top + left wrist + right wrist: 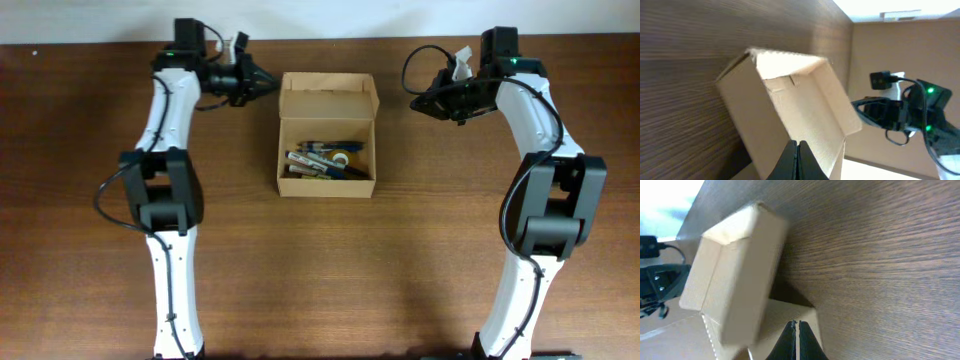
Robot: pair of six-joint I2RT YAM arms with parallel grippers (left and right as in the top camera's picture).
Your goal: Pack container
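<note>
The container (327, 187), a small tan cardboard box, sits at the middle back of the table with its flap lid (328, 95) standing open at the far side. Several pens (318, 160) and a small tape roll (342, 157) lie inside. My left gripper (270, 84) is shut and empty, its tip just left of the lid. My right gripper (414, 101) is shut and empty, a short gap to the right of the lid. The left wrist view shows the box (785, 105) close ahead of the shut fingers (796, 146). The right wrist view shows the lid (737, 270) ahead of the shut fingers (796, 326).
The dark wood table (330, 280) stretches in front of the box. Both arm bases stand near the front edge, left (170, 300) and right (520, 300). The right arm (900, 112) shows beyond the box in the left wrist view.
</note>
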